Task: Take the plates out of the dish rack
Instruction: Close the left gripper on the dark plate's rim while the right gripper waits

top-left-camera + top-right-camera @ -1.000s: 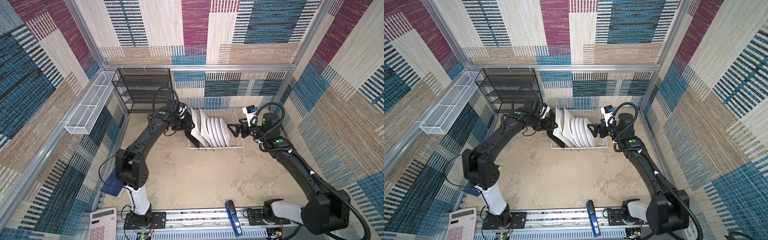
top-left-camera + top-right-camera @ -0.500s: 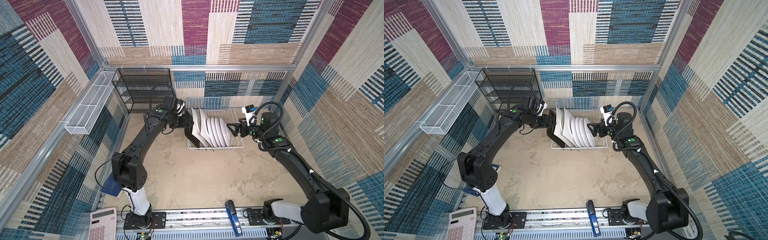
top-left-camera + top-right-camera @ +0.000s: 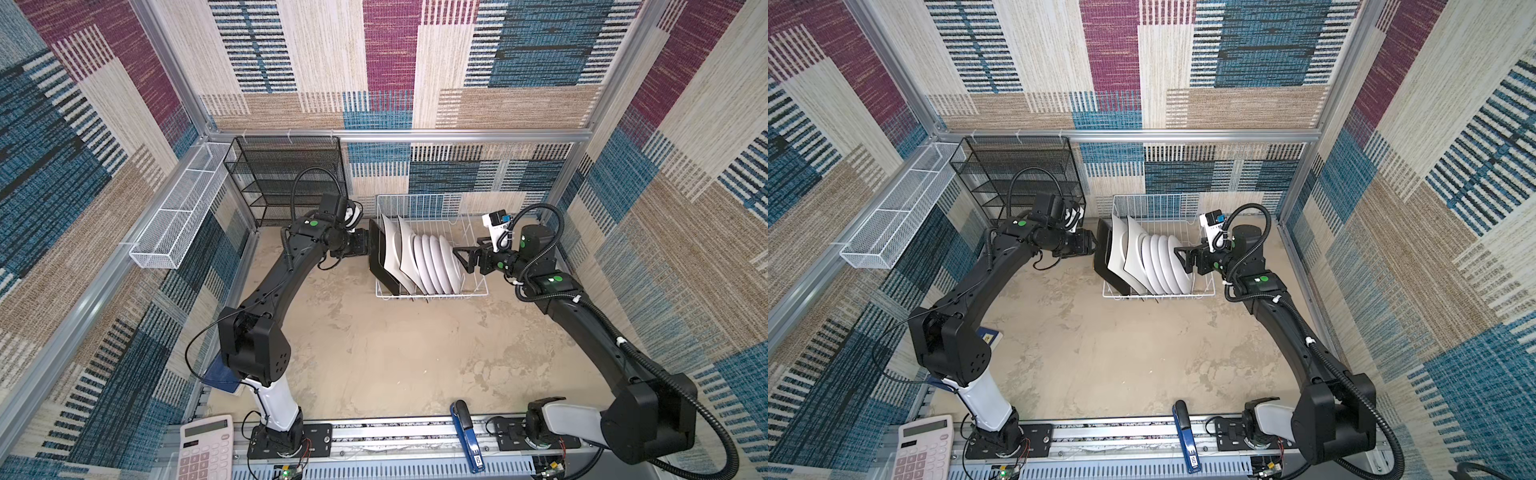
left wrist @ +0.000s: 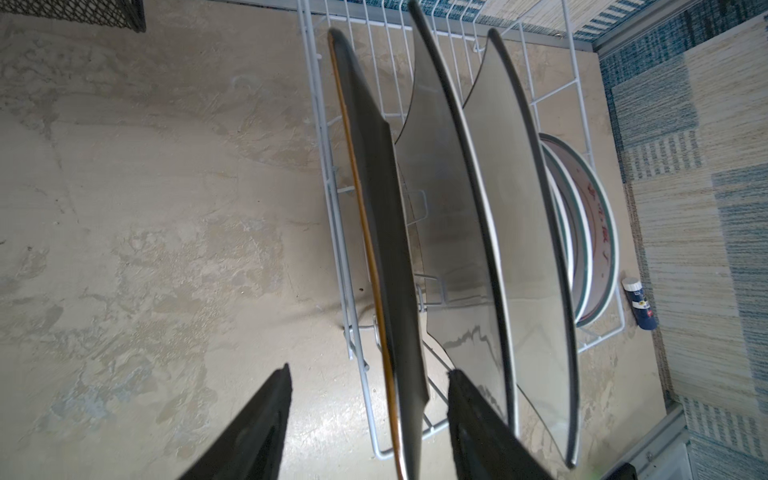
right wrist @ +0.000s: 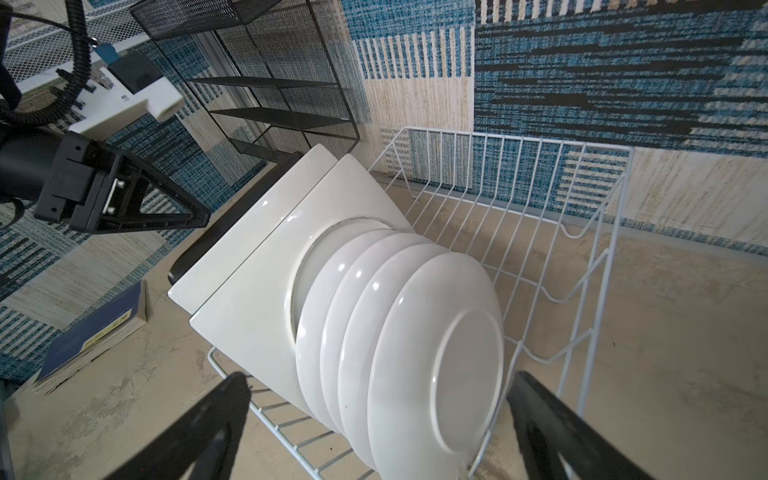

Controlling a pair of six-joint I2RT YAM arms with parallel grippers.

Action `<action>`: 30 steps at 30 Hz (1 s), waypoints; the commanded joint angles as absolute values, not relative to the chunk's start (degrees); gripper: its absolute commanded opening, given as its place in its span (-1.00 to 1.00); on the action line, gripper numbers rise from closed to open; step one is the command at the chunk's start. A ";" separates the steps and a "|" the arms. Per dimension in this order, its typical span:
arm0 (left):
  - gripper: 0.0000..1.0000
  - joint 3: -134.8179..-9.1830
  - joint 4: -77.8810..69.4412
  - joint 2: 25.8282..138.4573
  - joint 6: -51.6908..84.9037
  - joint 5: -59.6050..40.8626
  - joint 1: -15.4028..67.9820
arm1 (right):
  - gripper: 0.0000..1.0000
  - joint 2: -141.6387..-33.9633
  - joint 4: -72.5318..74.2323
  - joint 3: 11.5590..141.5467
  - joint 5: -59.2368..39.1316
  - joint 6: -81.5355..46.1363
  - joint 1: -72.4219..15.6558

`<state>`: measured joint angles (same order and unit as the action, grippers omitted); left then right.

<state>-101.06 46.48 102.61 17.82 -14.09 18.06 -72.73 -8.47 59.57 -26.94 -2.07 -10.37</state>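
Left fingers are held apart just left of the black-backed plate; right fingers are spread. The neighbouring plate could be knocked on closing.

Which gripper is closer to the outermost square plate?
Left. The left gripper is beside the outermost square plate; the right gripper faces the round plates across the dish rack.

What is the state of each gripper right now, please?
Left gripper: open, jaws just left of the black-backed square plate.
Right gripper: open, holding nothing, by the end round plate.
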 commanded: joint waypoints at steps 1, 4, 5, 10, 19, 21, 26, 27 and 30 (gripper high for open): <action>0.24 -101.22 45.73 103.89 18.63 -14.90 17.93 | 0.99 -72.40 -7.73 59.42 -26.03 -1.96 -10.46; 0.24 -101.97 45.72 105.24 18.51 -16.27 17.93 | 0.98 -72.27 -7.72 59.46 -26.18 -2.05 -10.55; 0.24 -102.20 45.70 105.72 18.54 -16.55 17.88 | 0.99 -72.23 -7.75 59.50 -26.03 -2.02 -10.55; 0.24 -103.82 45.71 107.87 18.71 -18.03 17.93 | 0.99 -72.32 -7.76 59.67 -25.62 -2.29 -10.63; 0.21 -106.73 45.72 112.42 19.73 -20.76 18.02 | 0.99 -72.95 -8.69 60.86 -24.62 -1.93 -10.77; 0.19 -107.52 45.75 113.39 19.93 -21.33 18.04 | 0.99 -73.01 -8.86 60.91 -24.30 -1.87 -10.77; 0.16 -108.03 45.72 114.26 20.13 -21.52 18.22 | 0.99 -73.14 -8.96 60.44 -24.01 -2.29 -10.73; 0.15 -107.78 45.71 114.22 20.14 -21.45 18.25 | 0.99 -73.20 -9.05 60.47 -23.91 -2.43 -10.72; 0.13 -107.21 45.74 113.95 20.28 -21.25 18.25 | 0.99 -73.05 -9.05 60.47 -23.43 -2.42 -10.81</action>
